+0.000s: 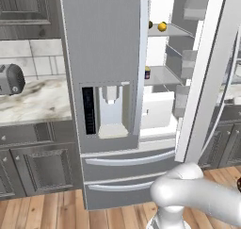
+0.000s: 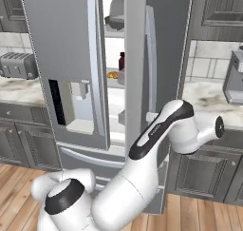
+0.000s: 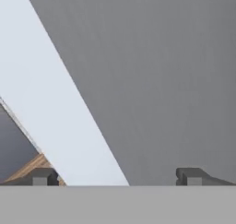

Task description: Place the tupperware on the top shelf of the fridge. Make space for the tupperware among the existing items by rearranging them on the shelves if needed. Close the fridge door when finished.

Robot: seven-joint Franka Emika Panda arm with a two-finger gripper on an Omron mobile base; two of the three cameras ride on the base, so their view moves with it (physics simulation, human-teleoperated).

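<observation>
The claw (image 3: 115, 177) is spread wide and empty, its tips set apart right up against the grey face of the fridge's (image 1: 106, 39) open right door. To swing that door well, I'd press flat and steadily, away from its edge. The tupperware I can't make out; deep on the top shelf (image 1: 175, 31), a yellow fruit (image 1: 162, 26) shows.

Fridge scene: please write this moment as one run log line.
fridge: right door open | yellow fruit: on upper shelf | maroon bottle: inside | claw: open, empty, close to grey door face
</observation>
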